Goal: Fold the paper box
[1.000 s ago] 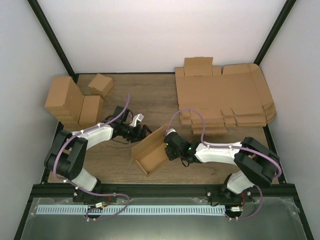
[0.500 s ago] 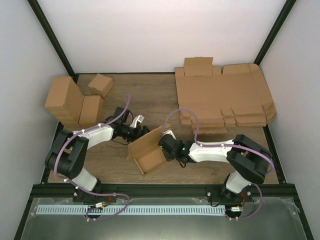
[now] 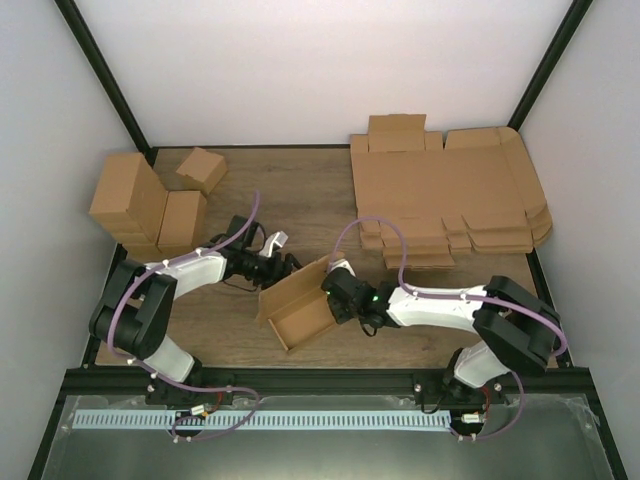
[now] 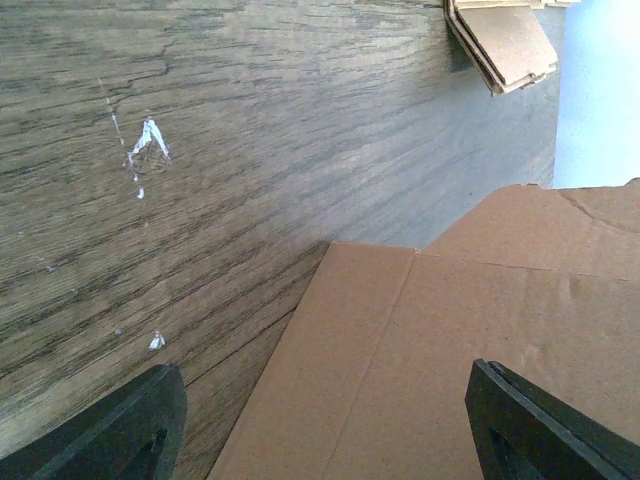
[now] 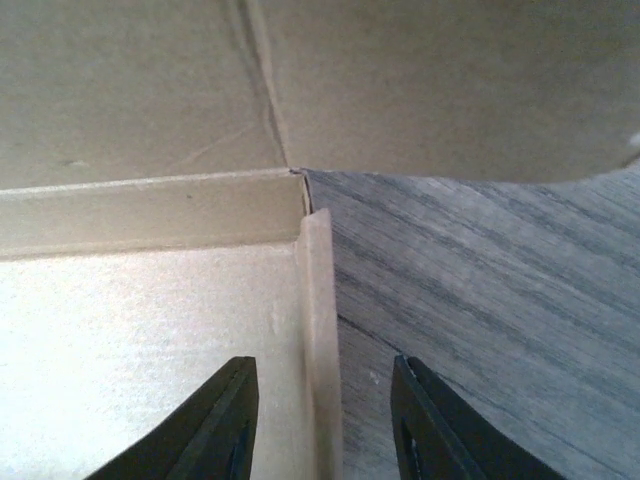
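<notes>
The paper box [image 3: 298, 305] stands partly folded in the middle of the table, an open tray with its back panel raised. My left gripper [image 3: 284, 259] is just behind that raised panel, open wide. In the left wrist view the brown panel [image 4: 430, 340] fills the space below its spread fingers [image 4: 110, 430]. My right gripper [image 3: 336, 295] is at the box's right end. In the right wrist view its jaws stand apart astride the box's side wall [image 5: 320, 320], with a gap on both sides. The tray floor [image 5: 150, 340] lies to the left of that wall.
A thick pile of flat cardboard sheets [image 3: 450, 195] fills the back right, and its corner [image 4: 505, 45] shows in the left wrist view. Finished boxes [image 3: 140, 205] and one small box [image 3: 200, 168] stand at the back left. Bare wood table [image 3: 300, 200] lies between them.
My right gripper has opened and let go of the box's side wall. The box was pushed slightly left and turned a little. The left gripper has stayed open in place.
</notes>
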Controlling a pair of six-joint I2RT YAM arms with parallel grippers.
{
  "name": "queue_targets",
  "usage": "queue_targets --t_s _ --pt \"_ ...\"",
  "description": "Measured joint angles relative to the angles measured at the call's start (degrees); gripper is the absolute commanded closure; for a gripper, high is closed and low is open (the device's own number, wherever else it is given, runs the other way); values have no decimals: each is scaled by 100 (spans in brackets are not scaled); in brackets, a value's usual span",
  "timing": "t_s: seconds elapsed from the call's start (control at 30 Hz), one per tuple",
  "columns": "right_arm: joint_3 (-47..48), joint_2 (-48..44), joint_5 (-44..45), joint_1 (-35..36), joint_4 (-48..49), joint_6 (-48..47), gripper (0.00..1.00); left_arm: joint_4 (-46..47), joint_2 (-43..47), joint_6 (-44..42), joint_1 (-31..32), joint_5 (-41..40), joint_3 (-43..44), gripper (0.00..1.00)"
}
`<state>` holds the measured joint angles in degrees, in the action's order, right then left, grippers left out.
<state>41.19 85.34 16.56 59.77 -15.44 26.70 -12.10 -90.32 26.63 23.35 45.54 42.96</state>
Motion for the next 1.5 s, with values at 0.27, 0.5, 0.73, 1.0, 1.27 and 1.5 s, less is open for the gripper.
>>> queue_targets --t_s 0.27,0.5,0.73,1.0,1.27,1.5 --pt "0 -852 -481 0 -341 212 47 -2 52 0 2 -7 -2 21" --pt "-74 -1711 -964 0 -892 765 60 -2 50 -4 42 -9 0 28" --pt "-901 -2380 -1670 4 -1128 1493 94 -4 -85 -20 245 -57 7 42" --pt "-1547 -2621 -2264 7 -931 1998 96 -59 33 68 343 -507 -13 46" --pt "-1541 -1735 -2402 4 2 2208 99 -179 992 358 365 -1270 -396 79" --pt "-811 -636 -2485 -529 459 1880 99 -704 1615 485 369 -2385 -511 96"
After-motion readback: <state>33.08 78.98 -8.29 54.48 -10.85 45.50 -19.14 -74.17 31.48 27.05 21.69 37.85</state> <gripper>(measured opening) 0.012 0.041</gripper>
